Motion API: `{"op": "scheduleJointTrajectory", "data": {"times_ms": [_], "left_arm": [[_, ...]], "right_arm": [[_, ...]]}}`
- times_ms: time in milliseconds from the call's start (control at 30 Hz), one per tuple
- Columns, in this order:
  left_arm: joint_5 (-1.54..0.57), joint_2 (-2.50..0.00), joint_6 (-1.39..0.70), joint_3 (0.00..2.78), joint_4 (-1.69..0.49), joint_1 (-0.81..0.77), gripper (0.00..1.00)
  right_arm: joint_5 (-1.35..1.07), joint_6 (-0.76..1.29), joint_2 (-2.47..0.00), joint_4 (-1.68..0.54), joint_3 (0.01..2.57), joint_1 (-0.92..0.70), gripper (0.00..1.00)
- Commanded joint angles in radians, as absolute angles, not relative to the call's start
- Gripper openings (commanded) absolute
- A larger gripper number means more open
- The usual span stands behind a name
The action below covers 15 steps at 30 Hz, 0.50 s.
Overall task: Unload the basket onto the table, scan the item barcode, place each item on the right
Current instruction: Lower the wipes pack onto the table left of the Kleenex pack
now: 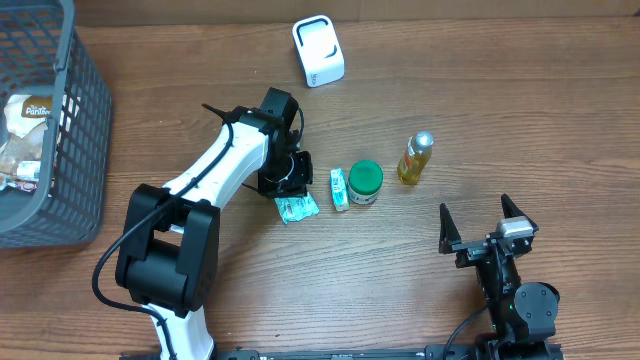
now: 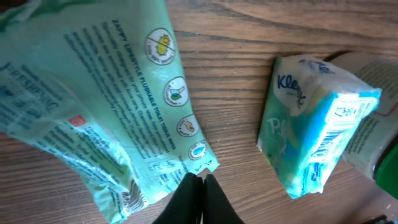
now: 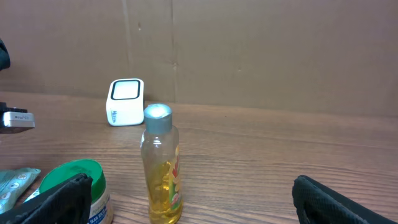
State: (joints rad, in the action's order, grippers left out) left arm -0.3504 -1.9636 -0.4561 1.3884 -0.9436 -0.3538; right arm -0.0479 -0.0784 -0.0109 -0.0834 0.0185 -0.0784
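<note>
- While the left tool [image 1: 285,180] hangs low over the table [image 1: 500,80], its two fingers [image 2: 186,196] are pressed together.
- They sit right at the edge of the green packet [image 2: 93,93]. I cannot tell if they pinch it.
- That green packet lies flat on the table, near the middle, with its printed side up.
- A small blue tissue pack [image 1: 339,188] lies just beside it.
- Next comes a jar with a green lid [image 1: 365,182], touching the tissue pack.
- A yellow bottle [image 1: 416,158] with a silver cap stands upright near the jar.
- The white scanner [image 1: 318,50] stands at the far side, well apart from the packet.
- The right tool [image 1: 480,215] is spread wide and holds nothing.
- A grey basket [image 1: 85,120] with bags in it sits at the left.
</note>
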Motion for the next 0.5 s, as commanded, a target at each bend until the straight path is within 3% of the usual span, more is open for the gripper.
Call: {"op": "scheduleJointTrajectory", "data": {"times_ms": [0,200,467], "left_arm": [[-0.331,-1.943,-0.434,1.409,-0.945,-0.363,0.04],[-0.236,-1.943,-0.418,1.409,-0.974,-0.369,0.31],[-0.118,-1.943,-0.419,1.409,-0.990,-0.429,0.38]], "right_arm": [[-0.050,-0.080,-0.003,-0.081,0.008,-0.074,1.00],[-0.050,-0.080,-0.003,-0.081,0.008,-0.074,1.00],[-0.050,-0.080,-0.003,-0.081,0.008,-0.074,1.00]]}}
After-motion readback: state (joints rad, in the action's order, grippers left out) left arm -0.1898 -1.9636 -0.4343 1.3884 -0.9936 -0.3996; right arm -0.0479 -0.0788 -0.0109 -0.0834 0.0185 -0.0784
